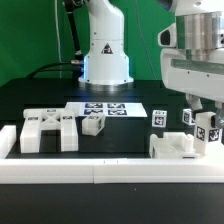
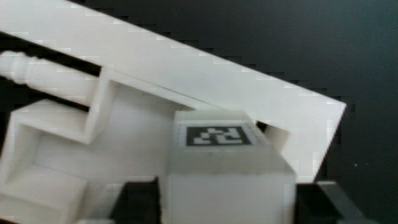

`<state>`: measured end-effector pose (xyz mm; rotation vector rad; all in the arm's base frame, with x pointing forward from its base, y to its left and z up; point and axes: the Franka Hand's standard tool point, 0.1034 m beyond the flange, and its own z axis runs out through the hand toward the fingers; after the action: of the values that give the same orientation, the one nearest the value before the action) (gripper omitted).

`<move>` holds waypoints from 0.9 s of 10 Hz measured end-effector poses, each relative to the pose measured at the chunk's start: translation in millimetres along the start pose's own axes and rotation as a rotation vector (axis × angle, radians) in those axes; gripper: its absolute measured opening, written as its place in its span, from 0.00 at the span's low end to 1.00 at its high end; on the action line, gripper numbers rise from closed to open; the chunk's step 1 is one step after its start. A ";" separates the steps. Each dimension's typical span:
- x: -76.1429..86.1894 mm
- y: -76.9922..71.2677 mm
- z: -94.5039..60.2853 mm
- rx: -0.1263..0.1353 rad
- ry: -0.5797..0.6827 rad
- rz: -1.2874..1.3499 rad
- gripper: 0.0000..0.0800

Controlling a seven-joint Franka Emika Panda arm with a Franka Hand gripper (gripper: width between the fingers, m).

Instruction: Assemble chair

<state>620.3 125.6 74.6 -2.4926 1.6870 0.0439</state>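
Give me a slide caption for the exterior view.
Franka gripper low among tagged white chair pieces at the exterior view's right, marker board at centre.

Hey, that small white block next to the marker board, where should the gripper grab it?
Come straight down from above and pinch the block across its front and back faces. It lies low and free, but the frame sits close on the exterior view's left, probably crowding a finger there.

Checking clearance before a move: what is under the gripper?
Beneath the gripper a tagged white block sits over a larger white chair piece. The block hides the contact below it.
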 end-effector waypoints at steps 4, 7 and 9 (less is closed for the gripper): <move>-1.7 0.0 0.3 -0.002 -0.001 -0.258 0.80; -1.7 -0.6 -0.1 -0.002 0.002 -0.569 0.81; -1.7 -1.1 -0.4 -0.003 0.004 -0.756 0.81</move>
<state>620.6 127.5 75.3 -2.9421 0.6492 -0.0346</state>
